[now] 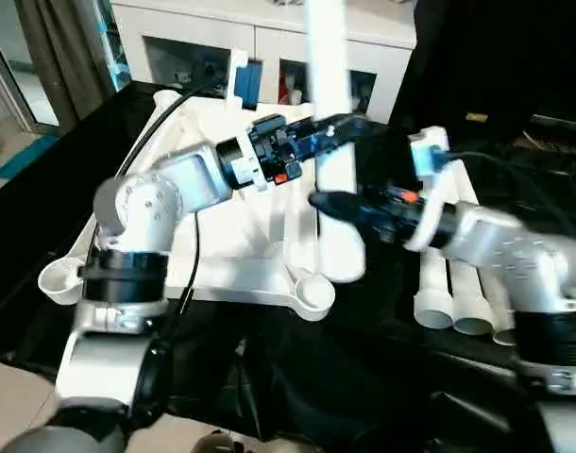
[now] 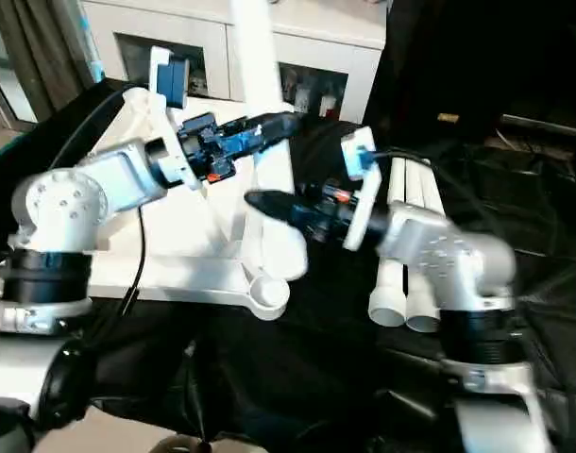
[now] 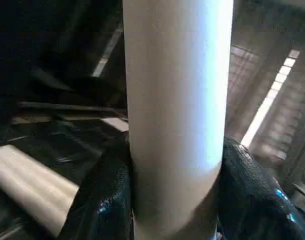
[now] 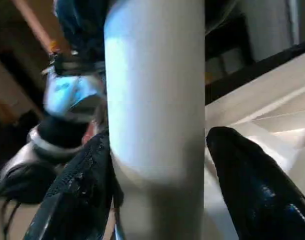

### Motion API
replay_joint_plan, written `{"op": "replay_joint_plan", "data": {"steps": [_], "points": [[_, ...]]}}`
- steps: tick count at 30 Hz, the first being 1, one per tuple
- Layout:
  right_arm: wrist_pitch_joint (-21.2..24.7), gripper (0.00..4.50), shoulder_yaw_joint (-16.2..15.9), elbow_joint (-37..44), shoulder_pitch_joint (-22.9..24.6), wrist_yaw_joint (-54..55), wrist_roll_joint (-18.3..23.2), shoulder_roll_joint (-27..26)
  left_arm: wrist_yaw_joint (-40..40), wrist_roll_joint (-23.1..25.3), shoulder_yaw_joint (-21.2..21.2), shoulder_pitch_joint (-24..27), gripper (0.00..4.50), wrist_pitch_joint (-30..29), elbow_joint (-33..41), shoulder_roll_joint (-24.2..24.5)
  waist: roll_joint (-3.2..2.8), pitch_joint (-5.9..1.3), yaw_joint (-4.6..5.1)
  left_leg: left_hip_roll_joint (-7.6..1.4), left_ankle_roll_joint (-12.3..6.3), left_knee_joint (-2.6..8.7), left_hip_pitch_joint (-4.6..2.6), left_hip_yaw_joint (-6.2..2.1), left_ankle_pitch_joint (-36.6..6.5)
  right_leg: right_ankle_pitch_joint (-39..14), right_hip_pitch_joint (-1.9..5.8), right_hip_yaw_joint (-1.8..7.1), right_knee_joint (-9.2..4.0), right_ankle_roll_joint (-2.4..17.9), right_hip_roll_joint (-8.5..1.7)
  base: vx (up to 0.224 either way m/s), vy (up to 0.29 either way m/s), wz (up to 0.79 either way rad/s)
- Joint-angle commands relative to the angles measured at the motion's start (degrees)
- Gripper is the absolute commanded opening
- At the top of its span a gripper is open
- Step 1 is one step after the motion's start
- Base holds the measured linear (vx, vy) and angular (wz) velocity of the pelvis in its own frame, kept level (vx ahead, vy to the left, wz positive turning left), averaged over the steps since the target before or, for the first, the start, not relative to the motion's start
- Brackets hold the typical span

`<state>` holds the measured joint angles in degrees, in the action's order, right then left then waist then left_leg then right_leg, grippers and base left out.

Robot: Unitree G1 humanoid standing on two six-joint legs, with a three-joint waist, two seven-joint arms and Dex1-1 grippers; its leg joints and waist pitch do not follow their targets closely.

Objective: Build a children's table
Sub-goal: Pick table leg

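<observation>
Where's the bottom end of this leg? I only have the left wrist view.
Observer: The leg stands upright, and its wide lower end is next to the near right corner socket, not in it. That socket looks empty.
Operator: Is the other arm involved?
Observer: Yes. The right gripper straddles the same leg below the left gripper. One of its fingers stands clear of the leg.
Operator: How many legs are left?
Observer: Three spare legs lie side by side on the black cloth, to the right of the table top.
</observation>
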<state>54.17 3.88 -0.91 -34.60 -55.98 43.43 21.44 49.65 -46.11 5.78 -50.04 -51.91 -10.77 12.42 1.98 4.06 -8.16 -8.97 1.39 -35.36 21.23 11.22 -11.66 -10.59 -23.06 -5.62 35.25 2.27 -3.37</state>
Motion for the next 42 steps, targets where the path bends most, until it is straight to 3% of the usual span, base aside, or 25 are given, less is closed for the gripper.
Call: {"op": "replay_joint_plan", "data": {"steps": [1, 9, 12, 17, 18, 21, 23, 24, 28, 29, 32, 33, 35, 42], "points": [[2.19, 2.7, -0.15, 0.02, -0.1, 0.02, 0.43, 1.62, 4.51, -2.78, -0.33, -2.1, 1.88, -0.63, 1.2, 0.68, 0.66, -4.47, 0.04, -4.52, -1.82, 3.9, -0.75, -2.13, -1.8, -12.9, 3.58, 4.19, -4.23, 7.71, -6.74, 0.0, 0.0, 0.0], [3.72, 2.16, -4.32, 2.79, 1.82, -1.95, 0.22, 3.28, 7.01, -4.01, 0.74, -2.84, 1.88, -0.1, 0.04, 0.25, 0.85, -4.66, -0.02, -4.62, -1.56, 3.8, -0.73, -2.16, -1.04, -11.62, 3.51, 4.16, -3.96, 7.82, -6.68, 0.0, 0.0, 0.0], [3.33, 1.95, -4.3, 2.71, 1.94, -1.32, 0.19, 2.78, 6.73, -4.34, 1.54, -2.86, 1.88, 0.0, -0.31, -0.01, 0.84, -4.66, -0.02, -4.65, -1.42, 3.8, -0.69, -2.17, -1.11, -11.54, 3.55, 4.17, -3.94, 8.12, -6.69, 0.0, 0.0, 0.0], [-1.22, 1.91, -3.32, 0.44, 1.24, 3.85, -2.37, -0.4, 5.33, -3.69, 2.4, -2.18, 1.88, 1.18, -0.46, -0.28, 1.07, -4.62, 0.11, -4.59, -1.37, 3.8, -0.58, -2.14, -0.98, -11.47, 3.54, 4.17, -3.91, 8.29, -6.77, 0.0, 0.0, 0.0], [-2.82, 1.91, -3.46, 0.02, 1.11, 5.15, -3.64, -1.04, 4.22, -2.9, 2.58, -2.02, 1.88, 2.04, -0.64, -0.51, 1.0, -4.63, 0.16, -4.62, -1.05, 3.83, -0.59, -2.16, -1.3, -12.0, 3.51, 4.12, -3.98, 8.18, -6.83, 0.0, 0.0, 0.0], [-6.17, 1.91, -3.52, -0.9, 0.75, 8.19, -6.26, -2.29, -1.83, 0.97, 2.74, -2.43, 2.58, 4.9, -2.47, -1.61, 0.85, -4.6, 0.25, -4.82, -0.37, 3.93, -0.72, -2.26, -1.48, -11.38, 3.35, 4.18, -3.92, 8.03, -6.69, 0.0, 0.0, 0.0], [-8.85, 1.91, -3.63, -1.4, 0.3, 11.4, -8.53, -3.38, -7.79, 4.59, 2.92, -2.66, 2.58, 7.02, -3.84, -2.59, 0.75, -4.59, 0.14, -4.77, 0.36, 3.86, -1.39, -2.05, -2.1, -11.45, 2.82, 4.24, -4.23, 7.96, -6.51, 0.0, 0.0, 0.0], [-9.26, 1.91, -3.37, -1.6, -0.03, 12.98, -8.93, -4.1, -10.48, 5.92, 2.59, -2.1, 2.78, 7.04, -2.76, -3.22, 0.73, -4.67, 0.17, -4.8, 0.62, 3.96, -1.11, -2.18, -2.13, -11.06, 3.37, 4.33, -3.94, 8.14, -6.74, 0.0, 0.0, 0.0], [-10.86, 1.9, -3.84, -1.79, -0.55, 16.74, -11.15, -5.56, -24.28, 13.71, -0.57, 0.18, 3.04, 6.8, 0.92, -6.27, 1.53, -4.83, 0.28, -5.0, -0.21, 3.76, -0.69, -2.26, -0.23, -7.34, 3.72, 4.34, -3.33, 8.55, -6.87, 0.0, 0.0, 0.0], [-11.02, 1.9, -3.88, -1.85, -0.6, 16.93, -11.31, -5.66, -25.73, 14.49, -0.89, 0.45, 3.04, 6.98, 1.09, -6.69, 1.34, -4.77, 0.21, -4.89, -0.8, 3.78, -0.71, -2.18, -0.09, -7.34, 3.66, 4.37, -3.47, 8.67, -6.81, 0.0, 0.0, 0.0], [-12.11, 1.9, -4.14, -2.62, -1.04, 18.12, -12.56, -6.22, -30.24, 16.73, -1.87, 1.36, 3.04, 7.11, 1.69, -8.04, 1.62, -4.76, 0.34, -4.78, -1.09, 3.76, -0.66, -2.19, -0.02, -7.62, 3.64, 4.27, -3.55, 8.29, -6.62, 0.0, 0.0, 0.0], [-12.11, 1.9, -4.14, -2.62, -1.04, 18.12, -12.56, -6.22, -30.24, 16.73, -1.87, 1.36, 2.76, 7.11, 1.69, -8.04, 2.04, -4.69, 0.36, -4.84, -1.03, 3.83, -0.7, -2.18, -0.28, -8.34, 3.63, 4.26, -3.59, 8.19, -6.69, 0.0, 0.0, 0.0], [-12.74, 1.9, -4.26, -3.56, -1.55, 18.84, -13.39, -6.56, -32.64, 18.05, -1.76, 1.72, 2.68, 7.4, 1.74, -8.86, 2.27, -4.64, 0.59, -4.84, -0.67, 3.86, -0.7, -2.2, -1.13, -9.51, 3.63, 4.24, -3.89, 7.56, -6.67, 0.0, 0.0, 0.0], [-12.99, 1.9, -4.59, -3.22, -1.17, 19.22, -14.11, -6.88, -34.7, 17.89, -0.31, 2.2, 2.04, 7.44, 3.2, -8.94, 2.34, -4.63, 0.6, -4.76, -0.91, 3.77, -0.76, -2.18, -0.85, -8.89, 3.54, 4.24, -3.79, 7.67, -6.59, 0.0, 0.0, 0.0]]}}
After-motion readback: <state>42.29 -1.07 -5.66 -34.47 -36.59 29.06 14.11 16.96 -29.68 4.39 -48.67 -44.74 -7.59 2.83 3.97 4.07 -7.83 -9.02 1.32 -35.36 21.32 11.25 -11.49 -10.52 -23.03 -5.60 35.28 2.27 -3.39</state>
